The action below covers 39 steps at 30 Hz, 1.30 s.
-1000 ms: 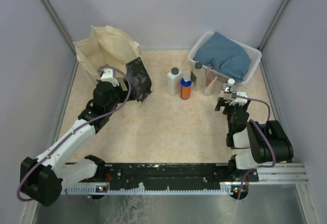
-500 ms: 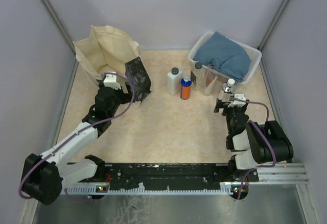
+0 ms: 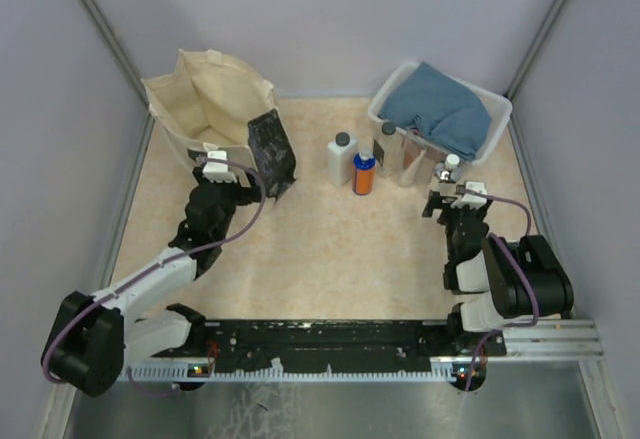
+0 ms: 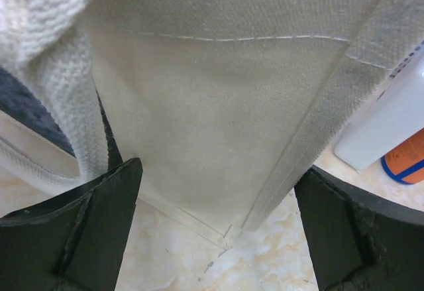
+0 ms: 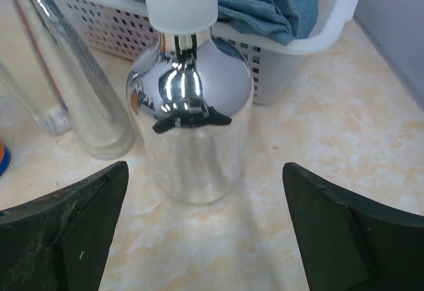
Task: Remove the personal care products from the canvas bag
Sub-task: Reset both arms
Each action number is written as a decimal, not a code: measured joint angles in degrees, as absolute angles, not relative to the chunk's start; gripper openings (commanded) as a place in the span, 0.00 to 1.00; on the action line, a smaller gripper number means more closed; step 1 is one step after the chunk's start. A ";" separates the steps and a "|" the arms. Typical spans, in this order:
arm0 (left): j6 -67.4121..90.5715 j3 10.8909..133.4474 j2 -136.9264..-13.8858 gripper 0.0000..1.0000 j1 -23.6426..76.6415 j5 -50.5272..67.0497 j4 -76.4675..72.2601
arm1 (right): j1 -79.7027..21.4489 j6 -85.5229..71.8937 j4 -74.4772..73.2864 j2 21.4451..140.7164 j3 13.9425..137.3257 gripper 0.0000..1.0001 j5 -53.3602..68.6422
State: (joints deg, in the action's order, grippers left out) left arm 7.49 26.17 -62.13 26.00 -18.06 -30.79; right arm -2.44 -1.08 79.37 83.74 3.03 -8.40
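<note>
The cream canvas bag (image 3: 205, 107) stands open at the back left, its dark printed panel (image 3: 272, 154) facing right. My left gripper (image 3: 213, 162) is open just in front of the bag; in the left wrist view the bag's bottom corner (image 4: 218, 105) lies ahead of the empty jaws (image 4: 218, 238). Out on the table stand a white bottle with a grey cap (image 3: 341, 159), a blue-and-orange bottle (image 3: 364, 172), a clear dark-capped bottle and a clear container without a dark cap. A shiny silver bottle with a white cap (image 5: 192, 125) stands just beyond my open right gripper (image 5: 205, 238), untouched.
A white plastic basket (image 3: 495, 119) holding a blue folded cloth (image 3: 440, 109) sits at the back right, right behind the silver bottle. Grey walls close in the table on three sides. The bottles form a row between the bag and the basket.
My left gripper has drawn back from the bag's mouth toward the near side and now sits lower, in front of the bag. The right arm has barely moved.
</note>
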 measured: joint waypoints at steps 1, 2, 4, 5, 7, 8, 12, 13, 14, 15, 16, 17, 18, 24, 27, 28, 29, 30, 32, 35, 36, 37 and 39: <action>6.98 26.17 -62.22 1.00 26.00 -18.20 -31.16 | -2.48 -1.06 78.15 83.74 4.03 0.99 -8.38; 6.00 26.11 -62.17 1.00 26.00 -18.70 -31.73 | -2.57 -1.02 76.84 83.74 5.10 0.99 -8.43; 3.68 25.78 -61.82 1.00 26.00 -20.29 -32.71 | -3.14 -0.60 73.97 83.72 7.25 0.99 -8.56; 1.89 25.10 -61.41 1.00 26.02 -21.89 -33.61 | -3.29 -0.51 72.62 83.74 8.14 0.99 -8.56; -1.72 22.74 -60.80 1.00 26.02 -25.19 -37.06 | -3.44 -0.38 71.22 83.74 8.93 0.99 -8.56; -4.03 20.53 -60.73 1.00 26.00 -27.31 -40.71 | -3.60 -0.32 70.50 83.74 9.04 0.99 -8.67; -12.38 9.76 -64.34 1.00 25.02 -31.20 -56.93 | -3.60 -0.16 68.84 83.74 9.06 0.99 -8.88; -13.80 8.86 -66.24 1.00 24.62 -31.70 -58.22 | -3.60 -0.14 68.71 83.74 9.06 0.99 -8.91; -14.41 8.64 -68.69 1.00 24.16 -32.32 -59.48 | -3.60 -0.14 68.60 83.74 9.06 0.99 -8.93; -14.79 8.64 -71.24 1.00 23.64 -32.84 -61.54 | -3.60 -0.14 68.49 83.74 9.06 0.99 -8.95; -14.87 8.64 -73.32 1.00 23.27 -33.04 -63.64 | -3.60 -0.16 68.27 83.74 9.06 0.99 -8.97; -15.07 8.64 -76.23 1.00 22.79 -33.17 -66.78 | -3.60 -0.14 68.07 83.74 9.06 0.99 -8.97; -15.29 8.64 -78.72 1.00 22.48 -33.23 -69.43 | -3.60 -0.16 67.96 83.74 9.06 0.99 -8.97; -16.25 8.43 -93.08 1.00 20.08 -32.25 -83.20 | -3.60 -0.16 67.61 83.74 9.06 0.99 -9.17; -13.98 6.26 -91.46 0.99 15.79 -27.66 -85.71 | -3.60 -0.16 67.61 83.74 9.06 0.99 -9.21; -13.43 5.43 -91.37 1.00 14.35 -25.80 -86.61 | -3.60 -0.16 67.64 83.74 9.06 0.99 -9.28; -13.10 5.06 -91.77 1.00 13.45 -24.23 -86.87 | -3.60 -0.16 67.68 83.74 9.06 0.99 -9.34; -12.95 4.86 -92.66 1.00 12.86 -22.63 -86.98 | -3.60 -0.16 67.66 83.74 9.06 0.99 -9.34; -12.49 4.78 -94.06 1.00 12.29 -19.79 -86.74 | -3.60 -0.16 67.64 83.74 9.06 0.99 -9.34; -11.53 5.67 -93.38 1.00 10.55 -14.44 -85.95 | -3.60 -0.16 67.64 83.74 9.06 0.99 -9.34; -11.11 6.74 -93.14 1.00 9.74 -12.93 -84.97 | -3.60 -0.16 67.64 83.74 9.06 0.99 -9.34; -10.70 7.68 -92.92 1.00 9.10 -11.90 -84.01 | -3.60 -0.14 67.64 83.74 9.06 0.99 -9.34; -9.82 10.04 -92.62 1.00 7.66 -9.54 -81.84 | -3.60 -0.14 67.64 83.74 9.06 0.99 -9.34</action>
